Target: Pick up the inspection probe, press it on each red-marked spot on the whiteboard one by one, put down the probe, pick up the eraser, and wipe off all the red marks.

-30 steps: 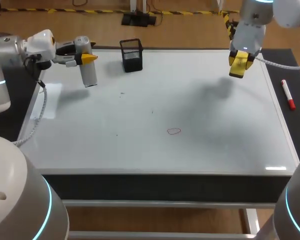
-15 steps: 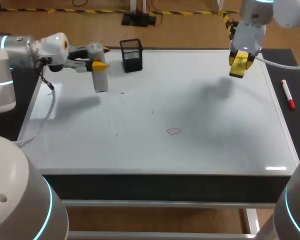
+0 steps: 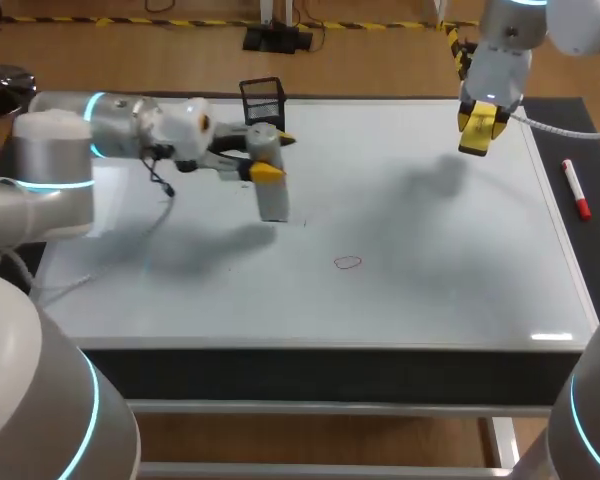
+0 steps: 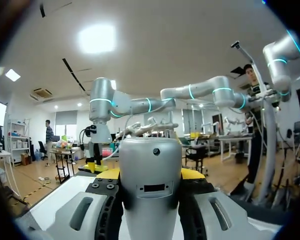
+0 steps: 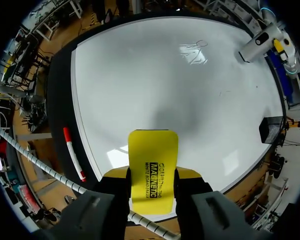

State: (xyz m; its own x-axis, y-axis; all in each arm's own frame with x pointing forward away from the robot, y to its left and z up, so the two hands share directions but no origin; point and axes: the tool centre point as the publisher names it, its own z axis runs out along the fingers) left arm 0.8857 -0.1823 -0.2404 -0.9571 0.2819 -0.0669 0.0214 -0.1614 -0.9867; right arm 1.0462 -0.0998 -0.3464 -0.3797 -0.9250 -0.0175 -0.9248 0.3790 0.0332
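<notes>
Our left gripper [image 3: 273,156], pinching the upright inspection probe [image 3: 272,197], has swung much nearer the red mark [image 3: 348,263], so pressing looks close. Far beyond the mark, our right gripper [image 3: 477,130] clamps the eraser [image 5: 152,170].

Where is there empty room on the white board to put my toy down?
The whole near strip of the board, between the red circle and the front edge, is bare. So is the right side, between the circle and the marker. It is crowded at the far left: the black cup and the left hand holding the probe.
</notes>
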